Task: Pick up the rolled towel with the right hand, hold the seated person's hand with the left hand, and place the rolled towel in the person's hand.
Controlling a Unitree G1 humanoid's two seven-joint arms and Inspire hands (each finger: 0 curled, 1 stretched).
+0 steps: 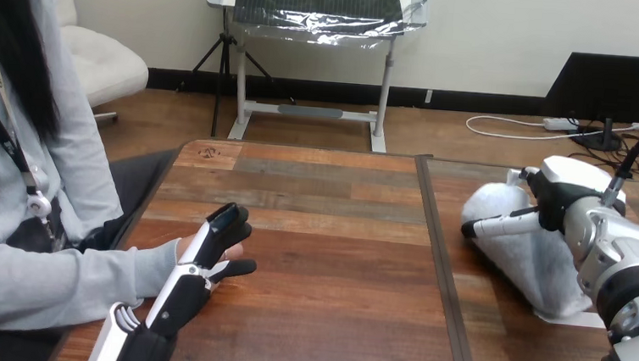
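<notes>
The rolled towel (521, 256) is white and lies slanted on the right part of the table. My right hand (563, 195) sits over its far end, thumb stretched along the near side and fingers curled over the top. At the table's left edge the person's hand (186, 246) reaches out from a grey sleeve. My left hand (198, 267) is open in front of it. Most of the person's hand is hidden behind my fingers.
The wooden table (329, 232) has a dark seam (439, 265) running front to back between the two hands. The person's sleeve (45, 284) rests along the near left edge. A wide stretch of bare wood lies between my hands.
</notes>
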